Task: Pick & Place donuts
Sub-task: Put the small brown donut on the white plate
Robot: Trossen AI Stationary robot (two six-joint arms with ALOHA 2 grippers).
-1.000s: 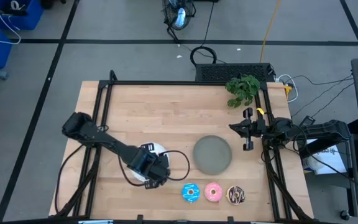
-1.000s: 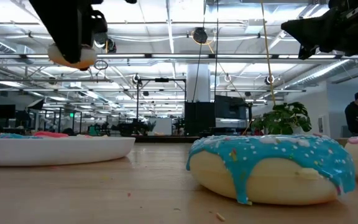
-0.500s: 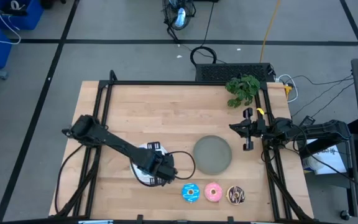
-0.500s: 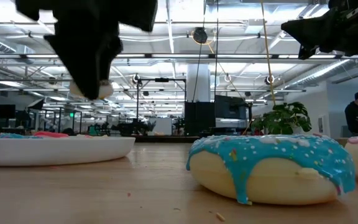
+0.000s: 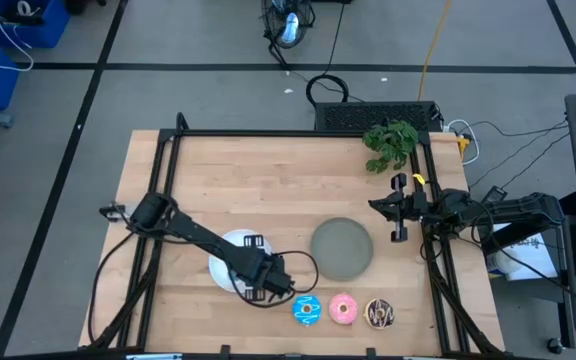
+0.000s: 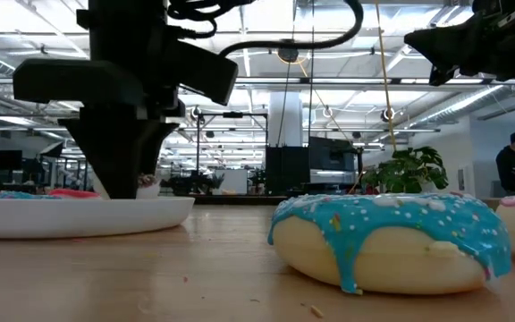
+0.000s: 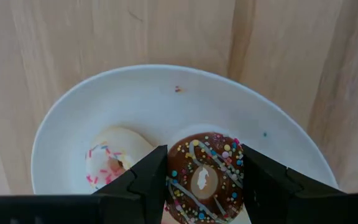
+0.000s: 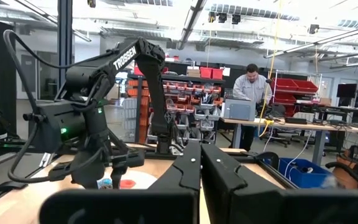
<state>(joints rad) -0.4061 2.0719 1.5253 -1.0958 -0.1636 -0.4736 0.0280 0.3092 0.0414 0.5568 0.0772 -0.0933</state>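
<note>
My left gripper (image 5: pixel 261 281) reaches down over the white plate (image 5: pixel 224 262), shut on a tiny brown donut with sprinkles (image 7: pixel 205 177). A tiny white-pink donut (image 7: pixel 112 165) lies flat on the plate (image 7: pixel 166 99) beside it. In the low view, something red (image 6: pixel 71 191) shows above the plate's rim. The blue sprinkled donut (image 5: pixel 306 310), the pink donut (image 5: pixel 343 309) and the dark brown drizzled donut (image 5: pixel 379 314) lie in a row by the near edge. My right gripper (image 5: pixel 400 212) waits shut at the table's right edge. My left gripper pinches the tiny brown donut by its outer rim (image 7: pixel 173 180), one finger (image 7: pixel 146 180) on each side. The fingers come from above, pointing down. The donut lies flat between them, low over the white plate's inside; I cannot tell whether it touches the plate.
A grey round plate (image 5: pixel 342 248) lies right of the white one. A green plant (image 5: pixel 390 142) stands at the far right corner. A black frame (image 5: pixel 268 133) runs along the table's edges. Bare wood spans the far half. A person (image 8: pixel 252 84) stands in the room beyond.
My left gripper has come down from well above the table to the white plate, shifting toward the table's right and near edge, with the tiny brown donut still between its fingers. The donut now sits at plate level.
</note>
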